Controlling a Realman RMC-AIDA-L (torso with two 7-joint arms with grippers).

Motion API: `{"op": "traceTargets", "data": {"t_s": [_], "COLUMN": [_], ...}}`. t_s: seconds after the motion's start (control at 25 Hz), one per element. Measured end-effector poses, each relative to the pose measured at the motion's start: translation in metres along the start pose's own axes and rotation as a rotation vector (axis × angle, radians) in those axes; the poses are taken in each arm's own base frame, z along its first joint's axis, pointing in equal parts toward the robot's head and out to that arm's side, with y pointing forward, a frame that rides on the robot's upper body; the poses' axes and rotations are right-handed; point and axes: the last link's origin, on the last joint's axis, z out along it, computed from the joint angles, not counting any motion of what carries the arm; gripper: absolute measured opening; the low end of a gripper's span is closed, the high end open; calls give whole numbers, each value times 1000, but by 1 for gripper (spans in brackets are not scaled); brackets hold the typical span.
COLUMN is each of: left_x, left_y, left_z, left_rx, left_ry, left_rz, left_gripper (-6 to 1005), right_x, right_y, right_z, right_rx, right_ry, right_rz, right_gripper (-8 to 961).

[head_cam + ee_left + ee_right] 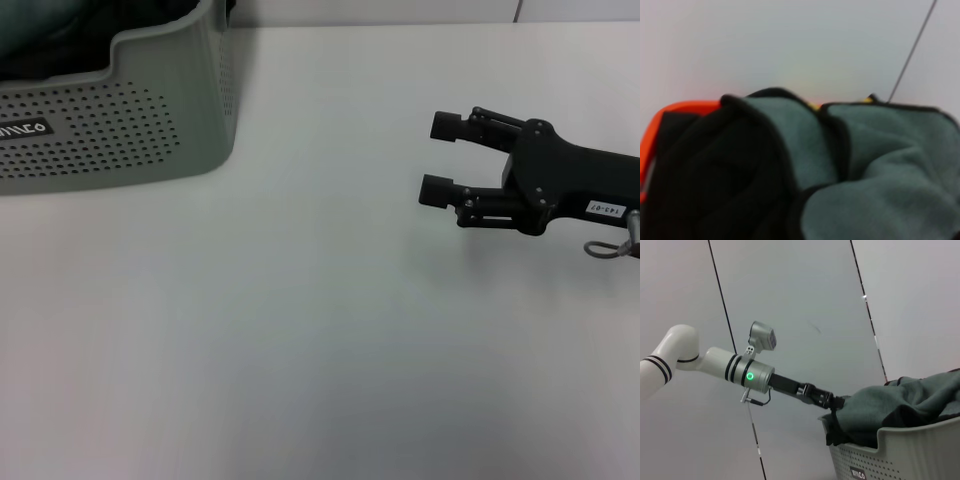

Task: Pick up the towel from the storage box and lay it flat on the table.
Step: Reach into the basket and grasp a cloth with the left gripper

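Pale grey-green perforated plastic storage box (110,120) at the white matte table's (300,330) far left corner | heaped inside: dark green towel with black edging (900,402) | white lettering on the box's side, not legible | left gripper (837,402) reaches into the towel, fingers hidden, cannot tell | right gripper (440,157) gapes, empty, well apart

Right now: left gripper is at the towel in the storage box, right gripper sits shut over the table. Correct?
Not quite: the right gripper is open, its jaws spread apart with nothing between them, as the head view shows. The rest holds: it hovers over the table, and the right wrist view shows the left gripper at the towel in the storage box.
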Motion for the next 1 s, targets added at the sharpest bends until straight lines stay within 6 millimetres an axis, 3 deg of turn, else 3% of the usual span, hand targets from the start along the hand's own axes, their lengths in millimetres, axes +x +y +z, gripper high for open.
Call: {"op": "traceTargets", "data": {"t_s": [0.28, 0.72, 1.0], "left_x": [9, 2, 9], "left_y": [8, 1, 10], "left_z": [-2, 3, -3], "left_rx": [-80, -15, -16], "left_ry": [65, 0, 47], "left_rz": [31, 69, 137], "left_gripper": [664, 437, 179], "right_x": [4, 5, 6], "right_y": [2, 3, 4], "right_z": [-4, -8, -9], "right_rx": [11, 27, 40], "right_ry": [-1, -11, -27], "right_rz": [10, 8, 13], "right_gripper": [880, 879, 878]}}
